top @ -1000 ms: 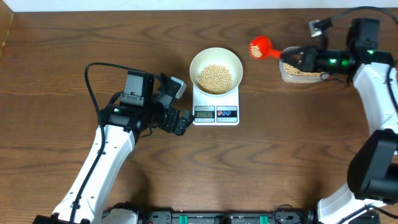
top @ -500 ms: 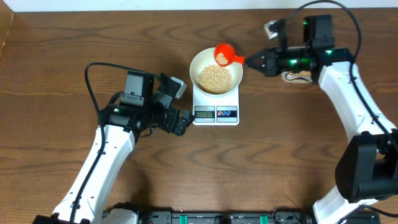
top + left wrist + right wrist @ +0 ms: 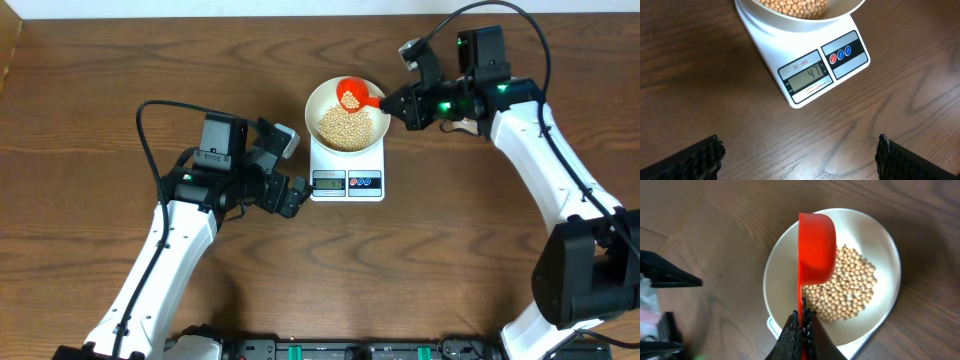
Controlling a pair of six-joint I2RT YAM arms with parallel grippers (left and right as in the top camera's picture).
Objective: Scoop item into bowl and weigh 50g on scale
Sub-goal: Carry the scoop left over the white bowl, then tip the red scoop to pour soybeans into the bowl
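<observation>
Right wrist camera first: the right gripper [image 3: 802,324] is clamped tight on the thin handle of the red scoop [image 3: 816,245]. It pinches at the very end, so the cup reaches out over the bowl [image 3: 782,265] with only the fingertips crossing its rim. From here only the cup's red outside shows. The overhead view has a small load of beans [image 3: 350,97] lying in it, the cup level enough to carry them. It hangs over the bowl's one o'clock side with the handle running off toward three o'clock. Under it, a pile of beans covers the bowl's floor, and the bowl sits on the scale [image 3: 767,45], hiding the platform. The display [image 3: 807,76], at six o'clock of the bowl, reads 47, just short of target. My call is that this scoopful wants shaking in a few beans at a time, not dumping. The left gripper [image 3: 800,160] hangs wide open, holding nothing, off the scale's eight o'clock. Its camera looks squarely at the readout, so it seems parked there to watch the number.
</observation>
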